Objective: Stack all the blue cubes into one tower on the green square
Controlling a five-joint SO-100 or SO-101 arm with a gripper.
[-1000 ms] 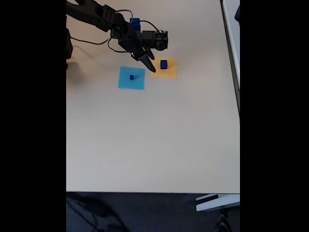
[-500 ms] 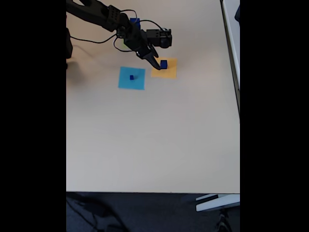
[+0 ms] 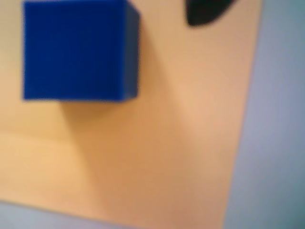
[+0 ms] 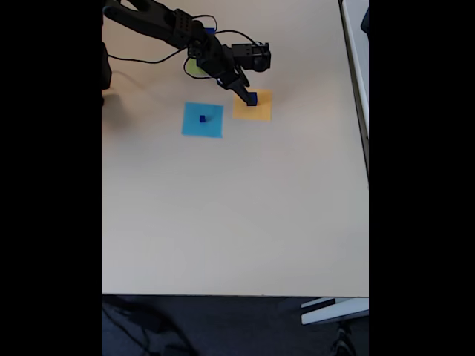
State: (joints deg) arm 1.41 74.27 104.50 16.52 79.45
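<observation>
The claw (image 4: 249, 98) is reaching at the blue cube (image 4: 253, 97) on the orange square (image 4: 261, 111); it is part open. Next: clamping, then lifting toward the green square (image 4: 192, 67).

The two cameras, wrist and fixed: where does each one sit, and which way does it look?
Wrist view: rides on the arm, close above the flat orange-yellow square patch, facing down at a solid dark-blue cube; one dark claw fingertip shows at the top edge.
Fixed view: high above the beige table, looking down; the black arm enters from top left, its claw at the cube.
Shared: the same cube on the orange-yellow patch.
</observation>
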